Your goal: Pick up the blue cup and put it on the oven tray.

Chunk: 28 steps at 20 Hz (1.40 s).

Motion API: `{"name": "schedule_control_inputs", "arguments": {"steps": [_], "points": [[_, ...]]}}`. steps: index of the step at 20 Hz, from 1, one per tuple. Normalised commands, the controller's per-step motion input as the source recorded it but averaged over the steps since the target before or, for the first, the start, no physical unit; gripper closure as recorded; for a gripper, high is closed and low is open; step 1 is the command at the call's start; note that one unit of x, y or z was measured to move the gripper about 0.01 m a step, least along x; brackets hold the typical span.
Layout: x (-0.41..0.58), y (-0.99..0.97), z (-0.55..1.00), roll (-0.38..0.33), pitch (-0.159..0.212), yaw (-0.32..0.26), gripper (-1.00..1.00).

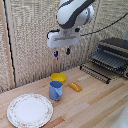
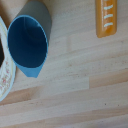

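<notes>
Gripper [image 1: 62, 51] open, frame upper centre; we see blue cup [image 1: 55, 90] upright below, oven tray [image 1: 98, 71] right

Light-blue cup [image 1: 56, 90], yellow bowl [image 1: 59, 77], orange piece [image 1: 75, 86] with white marks, white plate [image 1: 29, 110] with brownish patterned rim, pale wooden bench [image 1: 95, 105], dark oven tray [image 1: 97, 71].

Exterior view: even, fairly bright, diffuse light; whole frame low-resolution and soft, edges smeared; the light wooden tabletop [image 1: 95, 102] carries only faint, short shadows beside the small light-blue plastic mug [image 1: 56, 90] and the round white patterned plate [image 1: 30, 110]; no strong glare; dark wire oven rack [image 1: 102, 67] bars blur together. Wrist view: bright, slightly washed; close-up soft; mug interior shaded darker toward one side.
</notes>
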Motion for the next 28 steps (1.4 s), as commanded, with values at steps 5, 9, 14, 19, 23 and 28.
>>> {"name": "schedule_control_inputs", "arguments": {"steps": [5, 9, 14, 19, 23, 28], "points": [[-0.588, 0.26, -0.11, -0.023, 0.0, 0.0, -1.0], [-0.481, 0.29, 0.0, -0.066, -0.018, 0.0, -1.0], [-0.306, 0.18, -0.22, -0.036, -0.036, 0.0, -1.0], [-0.246, 0.17, -0.41, -0.028, -0.06, 0.0, -1.0], [-0.166, 0.19, -0.48, -0.023, -0.034, 0.0, -1.0], [-0.054, 0.24, -0.53, -0.028, -0.012, 0.003, -1.0]]}}
